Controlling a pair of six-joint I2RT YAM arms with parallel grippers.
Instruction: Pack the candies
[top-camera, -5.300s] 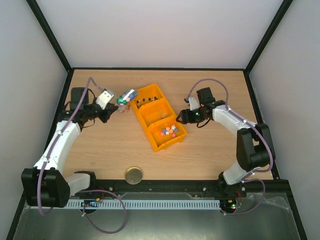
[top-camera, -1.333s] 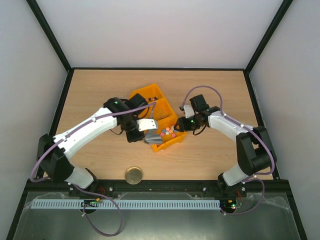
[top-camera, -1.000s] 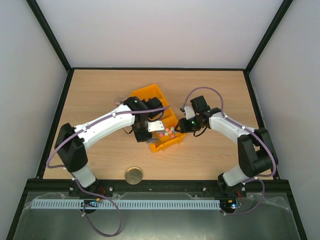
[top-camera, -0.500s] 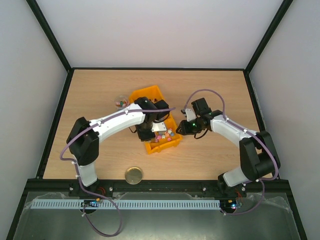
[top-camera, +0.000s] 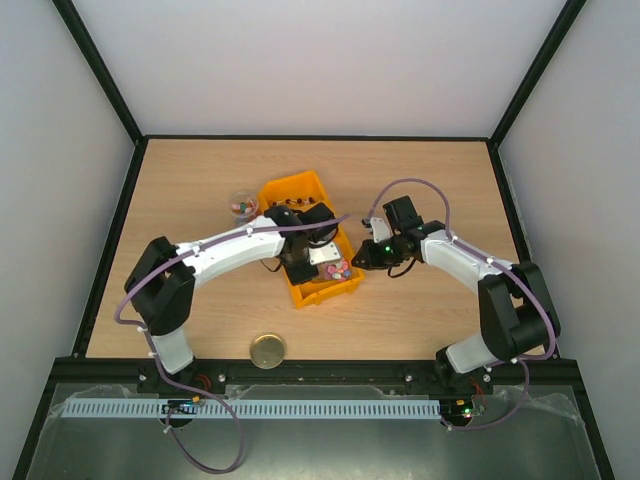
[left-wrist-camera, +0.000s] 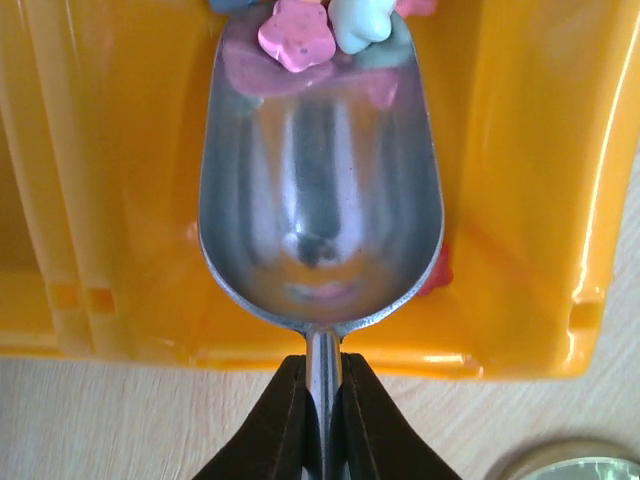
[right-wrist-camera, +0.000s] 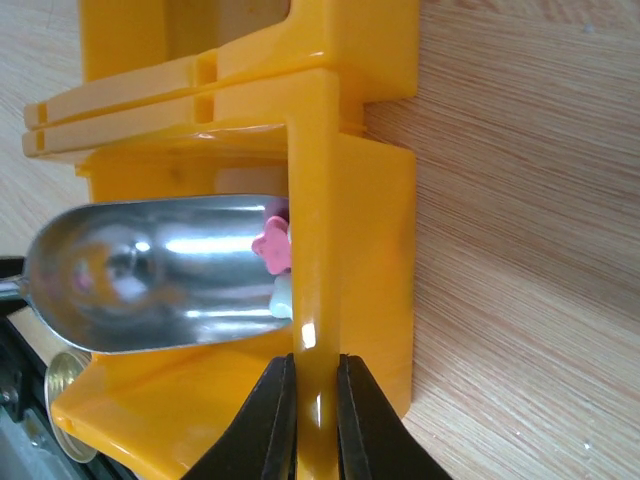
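**Left gripper** (left-wrist-camera: 322, 385): I read its black fingers as clamped on the thin handle of the metal scoop (left-wrist-camera: 320, 200). The scoop points away from the wrist, and its bowl lies low inside the end compartment of the orange bin (left-wrist-camera: 520, 200).

**Candies** (left-wrist-camera: 300, 30): they sit at the scoop's far lip. A pink star-shaped piece and a pale one rest on the metal, with more pink and blue pieces just beyond. A red piece shows beside the bowl's right edge. The rest of the bowl is bare metal.

**Right gripper** (right-wrist-camera: 315, 385): I see its fingers pinched on the rim of the bin's wall at that same compartment, one finger on each side.

**Overhead view:** both arms meet over the bin's near end. A small clear jar (top-camera: 240, 203) holding coloured pieces stands on the table (top-camera: 440, 170), just left of the bin's far end. The gold lid (top-camera: 267, 350) lies well apart, near the front edge.
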